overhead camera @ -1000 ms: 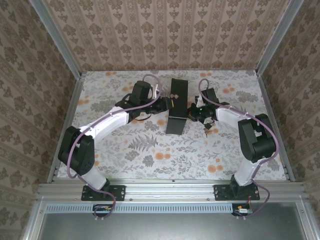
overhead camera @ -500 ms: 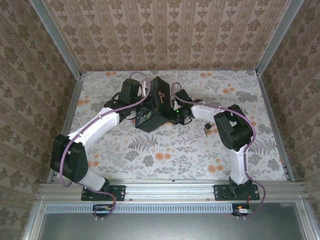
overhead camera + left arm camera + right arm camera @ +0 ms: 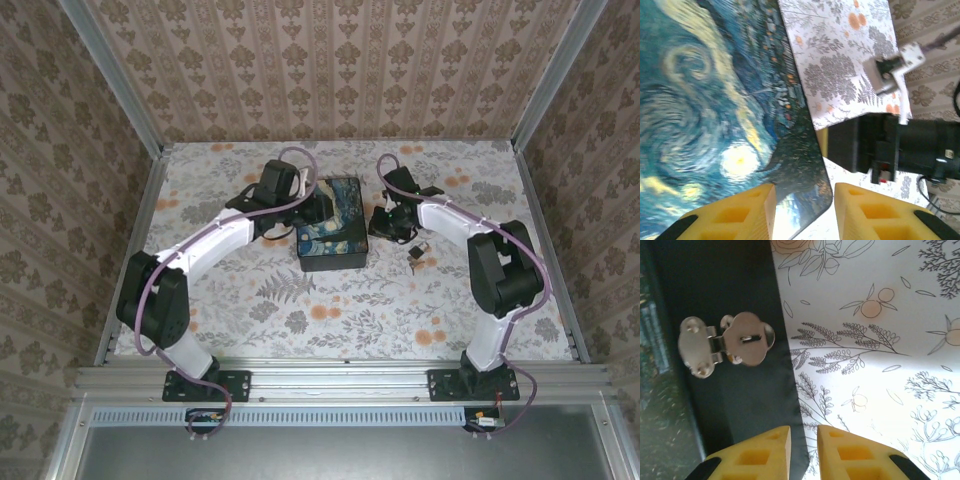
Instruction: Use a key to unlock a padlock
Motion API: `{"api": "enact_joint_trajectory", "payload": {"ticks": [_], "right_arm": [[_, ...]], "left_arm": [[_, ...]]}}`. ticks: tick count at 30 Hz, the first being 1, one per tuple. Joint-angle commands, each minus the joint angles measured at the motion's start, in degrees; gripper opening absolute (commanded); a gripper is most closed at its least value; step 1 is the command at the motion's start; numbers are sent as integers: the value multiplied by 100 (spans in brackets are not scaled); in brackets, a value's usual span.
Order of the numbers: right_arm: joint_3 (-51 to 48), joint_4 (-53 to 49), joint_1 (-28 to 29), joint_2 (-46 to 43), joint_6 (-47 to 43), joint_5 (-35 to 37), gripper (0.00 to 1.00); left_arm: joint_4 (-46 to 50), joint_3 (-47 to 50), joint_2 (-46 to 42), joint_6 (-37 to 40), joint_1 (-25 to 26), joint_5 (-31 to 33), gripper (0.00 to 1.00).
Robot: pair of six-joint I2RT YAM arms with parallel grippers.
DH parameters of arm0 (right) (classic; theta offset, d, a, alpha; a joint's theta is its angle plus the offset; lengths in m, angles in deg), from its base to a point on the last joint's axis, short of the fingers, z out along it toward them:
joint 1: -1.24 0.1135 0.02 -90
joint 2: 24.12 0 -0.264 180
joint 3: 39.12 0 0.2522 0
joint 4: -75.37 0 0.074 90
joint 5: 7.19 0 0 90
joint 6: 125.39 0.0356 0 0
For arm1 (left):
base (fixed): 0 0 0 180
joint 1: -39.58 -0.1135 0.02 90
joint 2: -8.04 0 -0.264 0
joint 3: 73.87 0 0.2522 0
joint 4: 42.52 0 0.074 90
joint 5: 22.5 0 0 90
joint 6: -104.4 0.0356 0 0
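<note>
Yellow fingers [image 3: 735, 215] of the left gripper [image 3: 804, 210] stand partly apart over the box [image 3: 335, 232], with a corner of its blue and yellow swirled lid lying in the gap; a sliver of space shows between the lid's edge and the right-hand finger, so no clamp on the box can be seen. On the right gripper [image 3: 804, 450] the fingers are only a little apart, a narrow slot with nothing in it, hanging just beside the box's dark side wall, where a silvery clasp [image 3: 725, 342] is fixed; whether a fingertip touches that wall cannot be told. From above, the two grippers flank the box, left one at its left edge, right one at its right. One padlock [image 3: 421, 250] lies on the flowered tablecloth [image 3: 300, 300], near the right gripper but clear of it and of the box, with the key [image 3: 413, 265] just beside it, too small to make out in detail. Counted: two arms, one box, one clasp, one padlock, one key
</note>
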Motion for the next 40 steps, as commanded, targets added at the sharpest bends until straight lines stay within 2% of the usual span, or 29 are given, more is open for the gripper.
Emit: {"api": "enact_joint_trajectory", "payload": {"ticks": [1,3,4,5,6,7,9,11,13,14,16,17,19,21,22,24,25,26,27,30,31,32,33,35,37,40], "right_arm": [[-7,-505,9,-175,-412,285,23],[-151,-467,-46,-377,-472,287,28],[-233,-416,-100,-504,-555,278,37],[-342,-352,-155,-669,-648,328,49],[-442,-278,-219,-810,-740,407,72],[-553,-186,-309,-987,-878,489,99],[-739,-93,-523,-1336,-1148,964,100],[-1251,604,-769,-1926,-1587,1780,100],[-2218,2065,-1017,-2632,-2136,2306,100],[-2860,2955,-1130,-2970,-2477,2410,100],[-3653,4130,-1285,-3235,-2907,2561,100],[-3878,4428,-1374,-3203,-2992,2581,100],[-4144,4979,-1548,-2971,-2932,2632,100],[-4625,6359,-1647,-2579,-2811,2699,100],[-4614,6536,-1646,-2437,-2799,2735,100],[-4664,6965,-1716,-2094,-2929,2090,100],[-4924,7714,-1724,-1777,-2962,1938,100],[-5250,8642,-1779,-1560,-2892,1976,100],[-5345,8543,-1826,-1718,-2778,2069,100],[-5217,8281,-1859,-1722,-2726,2139,100],[-5132,8027,-1832,-1772,-2742,2162,100],[-5171,8209,-1822,-1718,-2761,2157,100],[-5159,8150,-1821,-1739,-2762,2165,100],[-5156,8167,-1821,-1722,-2761,2163,100],[-5143,8120,-1821,-1731,-2760,2165,100],[-5148,8119,-1813,-1736,-2761,2174,100]], "left_arm": [[336,-307,-71,448,-280,42,38],[790,-474,-124,990,-431,334,40],[954,-510,-157,1371,-523,546,45],[1037,-511,-189,1723,-612,859,78],[1109,-484,-221,1958,-632,1220,100],[982,-340,-314,2190,-828,1509,100],[420,157,-619,2482,-1065,1937,100],[-467,1008,-1098,3165,-1343,2254,100],[-1568,2018,-1551,4154,-1568,2703,100],[-1976,2460,-1689,4366,-1799,2786,100],[-2105,2801,-1640,4135,-2329,2945,100],[-2355,3028,-1569,4069,-2520,2915,100],[-3463,3644,-1462,4151,-2612,3002,100],[-4559,4162,-1178,4269,-2700,3142,100],[-4902,4312,-1102,4356,-2784,2978,100],[-5415,4488,-937,4165,-3152,2321,100],[-6216,4794,-617,4082,-3310,1992,100],[-6982,4996,-353,4020,-3416,1945,100],[-6391,4924,-568,3918,-3464,1854,100],[-6438,4895,-562,4281,-2975,2631,100],[-6683,5007,-546,4241,-2998,2688,100],[-6707,4986,-503,4232,-3008,2786,100],[-6493,4908,-526,4224,-2943,2908,100],[-6518,4877,-480,4283,-2956,2766,100],[-6214,4747,-522,4150,-3189,2277,100],[-6381,4841,-527,4242,-3076,2420,100]]}}
